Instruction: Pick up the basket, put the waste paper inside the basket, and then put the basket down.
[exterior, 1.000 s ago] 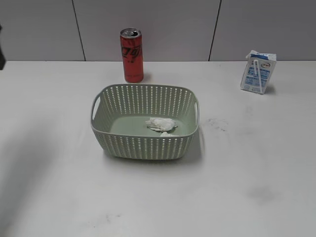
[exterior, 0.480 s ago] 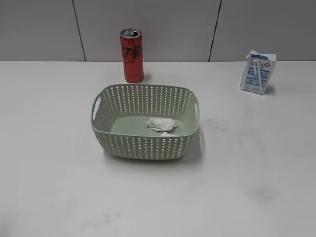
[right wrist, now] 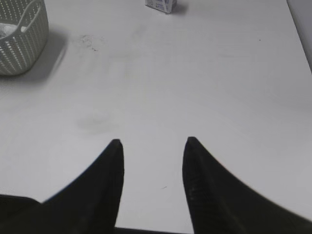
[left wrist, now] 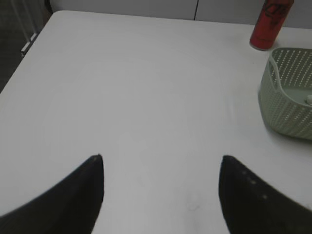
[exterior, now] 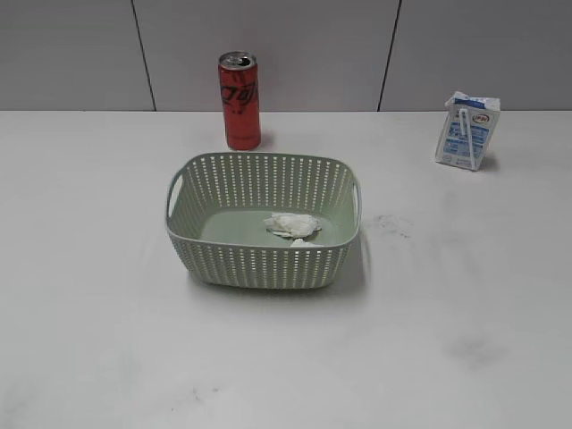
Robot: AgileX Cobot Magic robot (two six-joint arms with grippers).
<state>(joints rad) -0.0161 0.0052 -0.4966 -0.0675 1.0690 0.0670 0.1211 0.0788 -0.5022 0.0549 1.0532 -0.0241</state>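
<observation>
Left gripper: open, empty, above bare table. Right gripper: open, empty. Basket: set down, well ahead, between both. Paper: inside basket. Judged complete; nothing visibly left.

Light: bright and even, soft.
Shadow: a small one right of the basket.
Blur: both wrist views look mostly sharp.
</observation>
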